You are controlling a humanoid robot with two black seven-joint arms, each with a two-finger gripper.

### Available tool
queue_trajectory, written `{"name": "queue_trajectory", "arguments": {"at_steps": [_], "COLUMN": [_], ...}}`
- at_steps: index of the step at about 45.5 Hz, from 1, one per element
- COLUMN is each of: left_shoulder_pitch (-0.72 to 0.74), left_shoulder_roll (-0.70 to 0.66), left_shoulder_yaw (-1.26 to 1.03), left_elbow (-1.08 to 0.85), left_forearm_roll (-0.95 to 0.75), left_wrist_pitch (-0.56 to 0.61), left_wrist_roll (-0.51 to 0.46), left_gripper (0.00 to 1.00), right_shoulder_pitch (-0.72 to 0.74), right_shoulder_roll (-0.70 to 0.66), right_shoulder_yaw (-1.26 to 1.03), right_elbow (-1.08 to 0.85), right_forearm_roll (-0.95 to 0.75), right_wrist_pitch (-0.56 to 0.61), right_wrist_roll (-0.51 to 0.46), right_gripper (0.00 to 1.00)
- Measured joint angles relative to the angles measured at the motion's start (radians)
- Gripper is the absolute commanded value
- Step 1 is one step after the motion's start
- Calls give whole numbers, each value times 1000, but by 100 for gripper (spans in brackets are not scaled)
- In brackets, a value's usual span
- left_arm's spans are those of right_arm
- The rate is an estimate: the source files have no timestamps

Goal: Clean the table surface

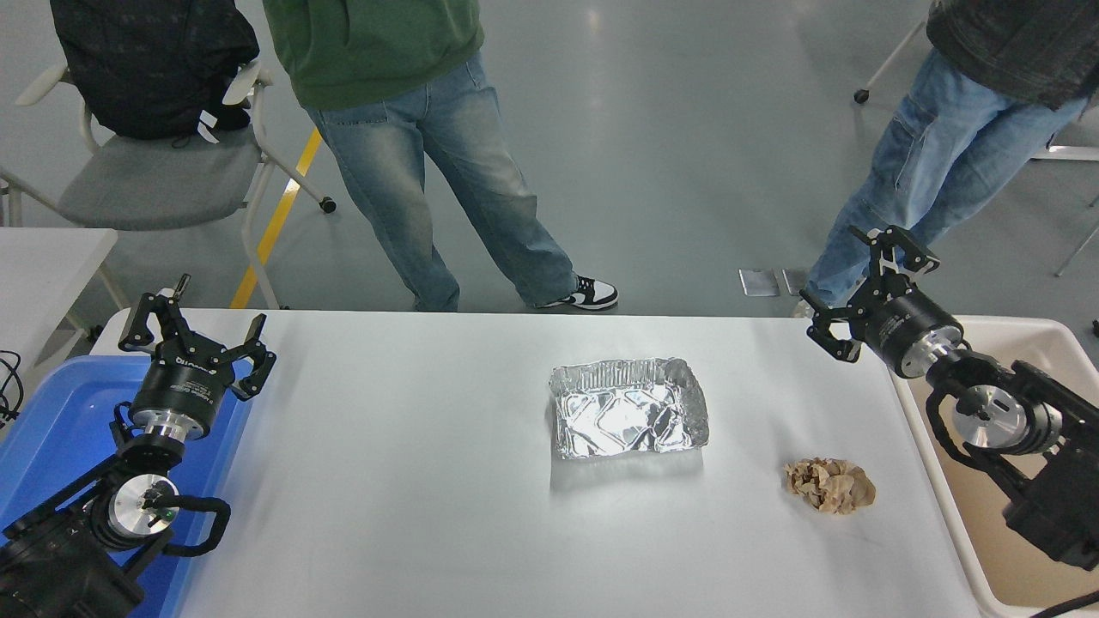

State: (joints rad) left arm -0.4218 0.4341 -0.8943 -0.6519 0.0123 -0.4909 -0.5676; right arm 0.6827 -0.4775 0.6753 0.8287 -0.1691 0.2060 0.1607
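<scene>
The white table surface [412, 481] fills the middle of the head view. A crumpled silver foil tray [628, 417] lies on it right of centre. A crumpled brown paper ball [830, 485] lies near the right edge. My right gripper [863, 287] is open and empty, held above the table's far right corner, well behind the paper ball. My left gripper [193, 322] is open and empty, parked at the lower left over the blue bin.
A blue bin [51, 421] stands at the table's left end and a beige bin [987, 515] at its right end. Two people in jeans [446, 172] stand beyond the far edge. A chair with a black backpack [146, 69] stands at the upper left.
</scene>
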Motion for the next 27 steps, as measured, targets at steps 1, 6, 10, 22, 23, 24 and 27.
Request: {"name": "queue_trajectory", "arguments": {"at_steps": [1, 6, 10, 22, 23, 24, 27], "left_shoulder_pitch": [0, 0, 0, 0, 0, 0, 0], "left_shoulder_roll": [0, 0, 0, 0, 0, 0, 0], "left_shoulder_yaw": [0, 0, 0, 0, 0, 0, 0], "left_elbow": [0, 0, 0, 0, 0, 0, 0], "left_forearm_roll": [0, 0, 0, 0, 0, 0, 0], "left_wrist_pitch": [0, 0, 0, 0, 0, 0, 0], "left_wrist_roll": [0, 0, 0, 0, 0, 0, 0], "left_gripper": [99, 99, 99, 99, 99, 99, 99], "right_shoulder_pitch": [6, 37, 56, 112, 114, 117, 122], "right_shoulder_roll": [-2, -9, -16, -62, -64, -65, -68], "right_shoulder_yaw": [-11, -75, -112, -171, -172, -175, -180], "right_elbow": [5, 30, 57, 189, 197, 206, 222], "right_forearm_roll": [-13, -80, -114, -235, -249, -273, -336], "right_wrist_pitch": [-4, -22, -30, -40, -40, -40, -41], "right_wrist_roll": [-2, -25, -62, -255, -264, -275, -295], "right_gripper": [98, 98, 99, 99, 99, 98, 97]}}
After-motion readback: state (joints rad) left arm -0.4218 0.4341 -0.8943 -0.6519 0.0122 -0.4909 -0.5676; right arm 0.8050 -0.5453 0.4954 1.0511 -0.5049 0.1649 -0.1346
